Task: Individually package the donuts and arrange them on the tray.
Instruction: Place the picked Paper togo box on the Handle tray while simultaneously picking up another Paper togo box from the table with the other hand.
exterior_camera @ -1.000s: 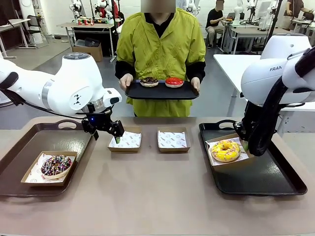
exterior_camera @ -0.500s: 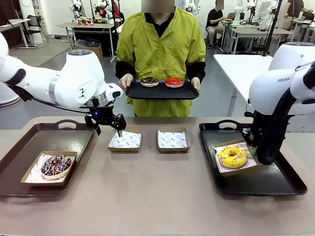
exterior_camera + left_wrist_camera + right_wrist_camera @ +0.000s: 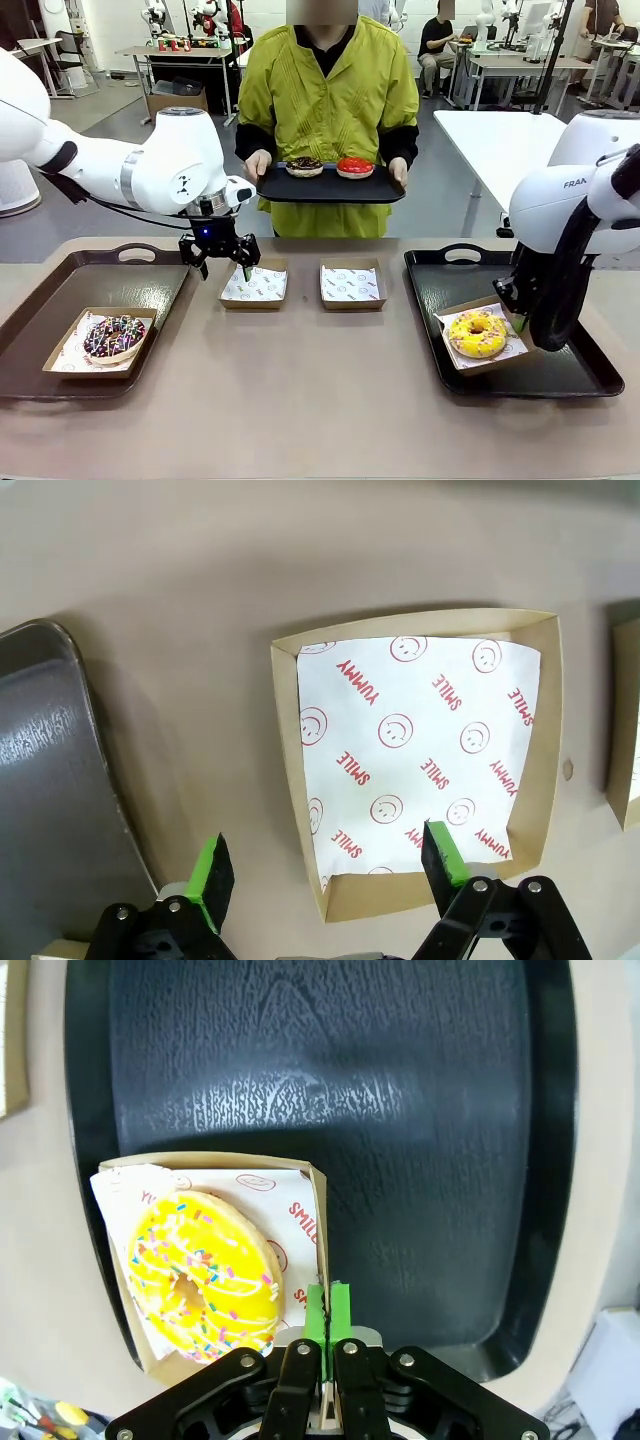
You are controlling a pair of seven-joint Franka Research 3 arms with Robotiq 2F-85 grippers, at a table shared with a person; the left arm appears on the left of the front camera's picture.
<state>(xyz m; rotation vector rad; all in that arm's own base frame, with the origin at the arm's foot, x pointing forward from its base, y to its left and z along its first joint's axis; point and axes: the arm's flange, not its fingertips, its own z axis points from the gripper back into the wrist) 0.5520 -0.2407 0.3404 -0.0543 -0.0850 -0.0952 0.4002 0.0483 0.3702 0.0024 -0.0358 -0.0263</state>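
Donut box [image 3: 449,322] farther forward on tray [image 3: 560,375]

- Bench [image 3: 320,415], near edge: a wide bare strip, free passage.
- Middle: left box [image 3: 254,286] and right box [image 3: 352,285], with a bare gap between them; the open left claw [image 3: 222,267] hangs above the left box.
- Right tray [image 3: 450,275]: the donut box [image 3: 510,350] and the right arm [image 3: 555,200] block the near half; the far half is free.

Red "YUMMY" and "SMILE" cover the white paper liner [image 3: 415,750] inside the brown cardboard box [image 3: 546,780]; "FRAN" marks the white robot arm [image 3: 575,195].
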